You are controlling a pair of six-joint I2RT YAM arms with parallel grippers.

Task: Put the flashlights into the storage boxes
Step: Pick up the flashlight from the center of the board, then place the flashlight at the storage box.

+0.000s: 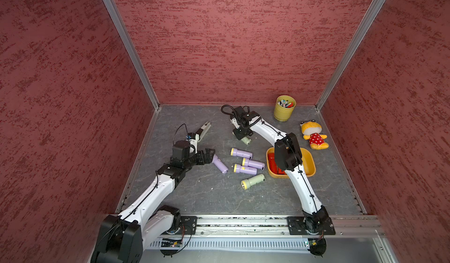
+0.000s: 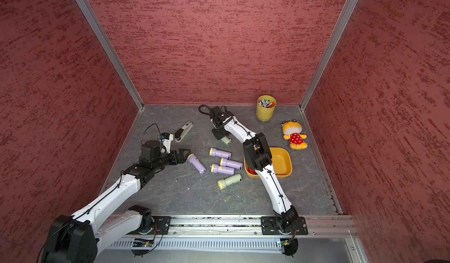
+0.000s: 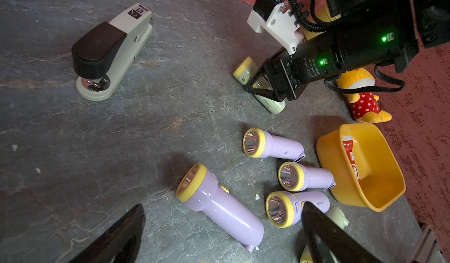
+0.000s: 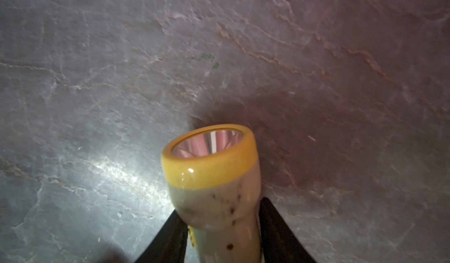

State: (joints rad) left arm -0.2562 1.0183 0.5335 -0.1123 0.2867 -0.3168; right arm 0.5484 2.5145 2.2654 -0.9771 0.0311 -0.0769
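Right claw (image 4: 221,207): pinching pale green flashlight (image 4: 214,176), which lies on the counter (image 4: 97,79).
Left claw (image 1: 210,154): spread, at the head of a lilac flashlight (image 1: 220,165).
Three more lilac flashlights (image 1: 253,163) and a second green flashlight (image 1: 253,181): loose on the counter.
Orange tray (image 1: 308,163): red flashlight (image 3: 350,152) inside.

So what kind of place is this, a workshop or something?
Most likely a robot test cell: two white arms bolted to a metal rail, red panel walls boxing in a small table, and a staged mix of props: flashlights, a plush toy and a stapler.
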